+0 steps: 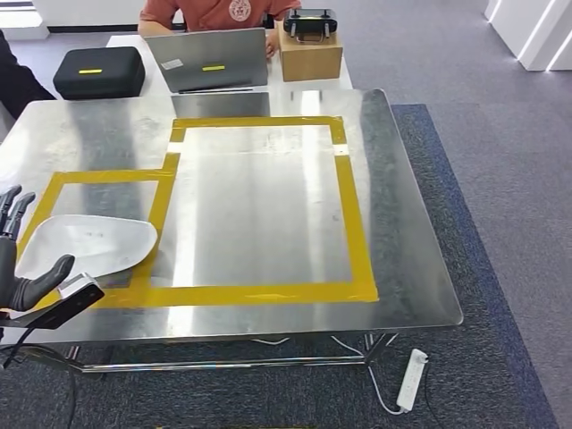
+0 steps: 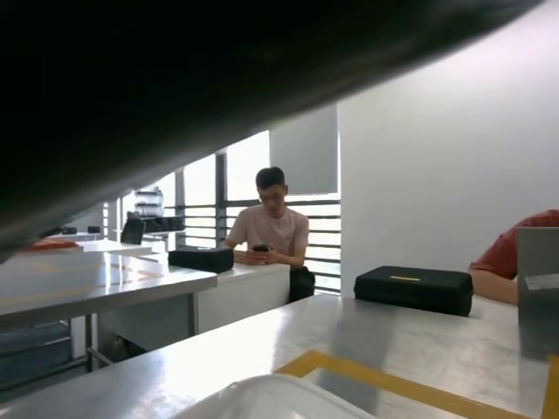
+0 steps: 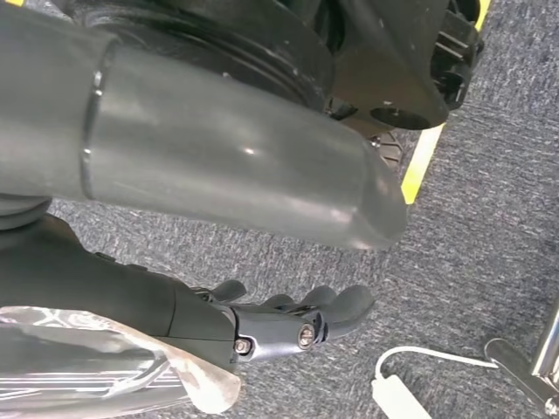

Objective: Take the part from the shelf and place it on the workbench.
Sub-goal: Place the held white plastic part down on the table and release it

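Observation:
The white, flat, teardrop-shaped part [image 1: 88, 243] lies on the steel workbench [image 1: 405, 223], inside the small yellow-taped rectangle at its left front. My left hand [image 1: 17, 259] sits at the part's left end with its fingers spread and its thumb near the part's front edge, and it holds nothing. In the left wrist view the part's pale edge [image 2: 277, 397] shows low in front of the camera. My right hand [image 3: 290, 321] hangs beside my body over the grey carpet, fingers loosely extended and empty.
A larger yellow-taped square [image 1: 263, 206] marks the bench middle. Behind the bench are a black case [image 1: 99, 71], a laptop [image 1: 209, 60], a cardboard box [image 1: 309, 49] and a person in an orange shirt [image 1: 215, 11]. A power strip [image 1: 411, 380] lies on the floor.

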